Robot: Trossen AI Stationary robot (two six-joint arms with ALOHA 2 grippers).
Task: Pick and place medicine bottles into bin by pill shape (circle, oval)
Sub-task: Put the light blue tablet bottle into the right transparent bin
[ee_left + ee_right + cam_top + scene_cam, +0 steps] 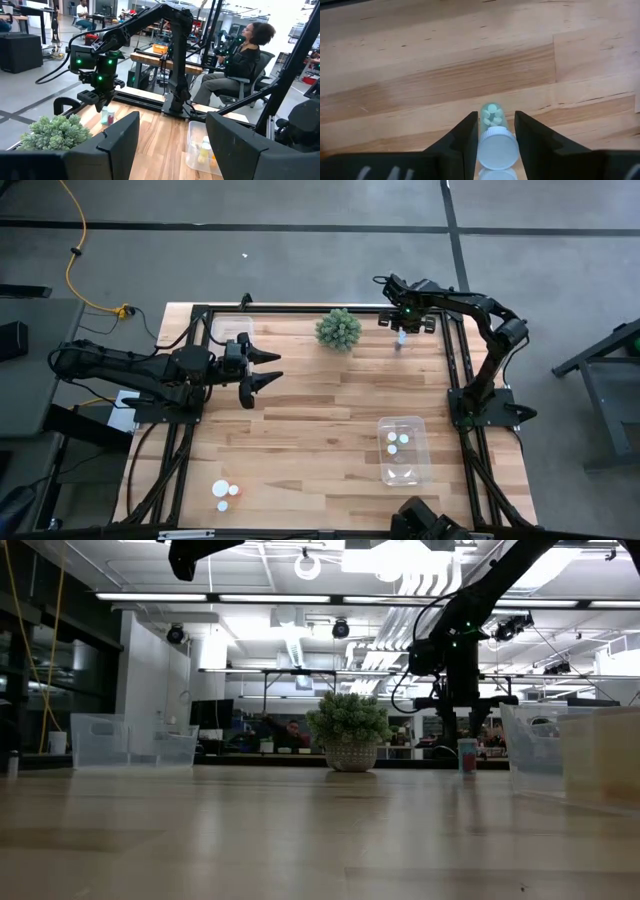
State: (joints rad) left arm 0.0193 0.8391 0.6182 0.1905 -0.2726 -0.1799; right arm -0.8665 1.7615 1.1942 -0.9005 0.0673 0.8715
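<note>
A small medicine bottle (492, 116) with a white cap and a clear greenish body holding round pale pills stands at the table's far right (401, 340). My right gripper (401, 328) is over it and shut on its cap. It also shows in the low view (467, 756) and the left wrist view (107, 118). My left gripper (262, 370) is open and empty, raised over the table's left middle. Three white-capped bottles (226, 492) stand at the near left. A clear bin (403, 465) at the near right holds more bottles. My right gripper has the bottle's white cap (496, 147) pinched between its two fingers, one finger (466, 137) on each side. The fingers come from above, pointing down. The bottle stands upright below them with its bottom on the table (467, 771).
A spiky green plant ball (339, 329) sits at the far middle, left of the right gripper. A second clear bin (228, 328) stands at the far left. A seated person (240, 60) shows beyond the table's right side. Bare wood lies across the table's middle.
</note>
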